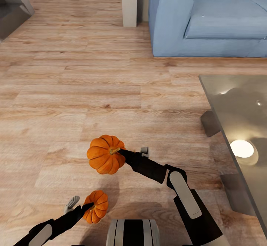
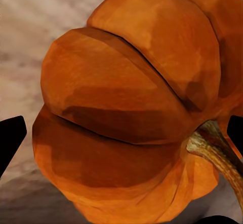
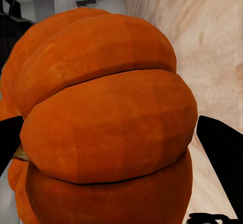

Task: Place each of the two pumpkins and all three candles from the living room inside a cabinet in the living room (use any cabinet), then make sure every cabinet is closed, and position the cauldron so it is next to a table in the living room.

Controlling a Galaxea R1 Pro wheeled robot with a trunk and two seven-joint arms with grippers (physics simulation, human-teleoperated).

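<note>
Two arms forward and low in the head view, each claw clamped on a pumpkin, both carried above the floor. Right arm bent at the elbow, forearm angled toward centre, right claw (image 1: pixel 122 156) closed on the larger-looking pumpkin (image 1: pixel 105 154) at its stem side; stem pointing back toward the wrist. Left arm lower and nearer the trunk, reaching in from the bottom left corner, left claw (image 1: pixel 86 209) gripping the second pumpkin (image 1: pixel 96 206), one pale finger (image 1: pixel 71 202) sticking out on the outer side.

Right wrist view: orange ribbed body (image 3: pixel 106 127) wedged between the two dark fingers (image 3: pixel 223 158), wood floor beyond. Left wrist view: pumpkin body (image 2: pixel 126 107) between dark finger tips (image 2: pixel 10 138) at either edge, brown stem (image 2: pixel 212 150) curving out on one side.

Light wood plank floor (image 1: pixel 74 90) across most of the head view. Grey glassy coffee table surface (image 1: pixel 237 105) at the right edge, reflective, one bright round light reflected in it, angled slab legs (image 1: pixel 210 123) underneath. Blue sofa (image 1: pixel 207 16) beyond the table at upper right, pale pillar (image 1: pixel 129 1) just beside its arm. Grey slab furniture (image 1: pixel 11 12) at upper left, unclear what. Both pumpkins left of the table, well apart from it.
</note>
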